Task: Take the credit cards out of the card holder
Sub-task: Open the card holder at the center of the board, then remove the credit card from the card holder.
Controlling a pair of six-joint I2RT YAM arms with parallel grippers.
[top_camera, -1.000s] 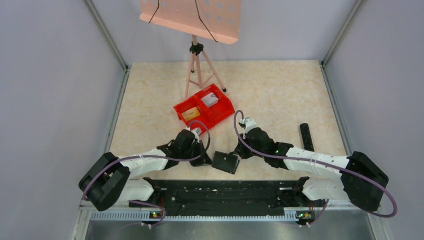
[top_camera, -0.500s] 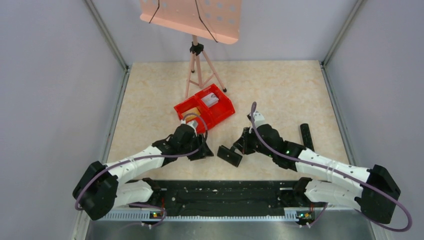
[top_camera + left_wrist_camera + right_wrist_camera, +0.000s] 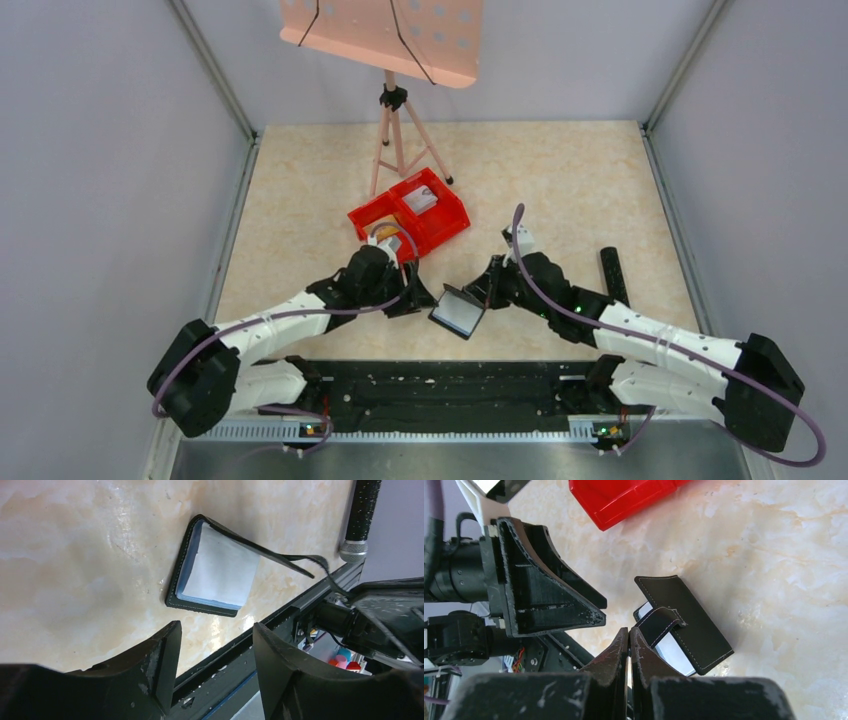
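The black card holder lies open on the table between the arms, a pale grey pocket facing up. One flap is lifted, and its side tab runs into my right gripper, which is shut on it. My left gripper stands open and empty just left of the holder, not touching it. A pale card lies in the right compartment of the red bin. An orange card shows in the left compartment, partly behind my left wrist. I cannot tell whether cards remain in the holder.
The red two-compartment bin sits just behind the left gripper. A tripod stand with a pink board rises behind it. A black stick with a silver end lies to the right. The black base rail runs along the near edge.
My left gripper has opened and now sits a little back from the holder. The right gripper has moved up, and the holder now shows its pale pocket.
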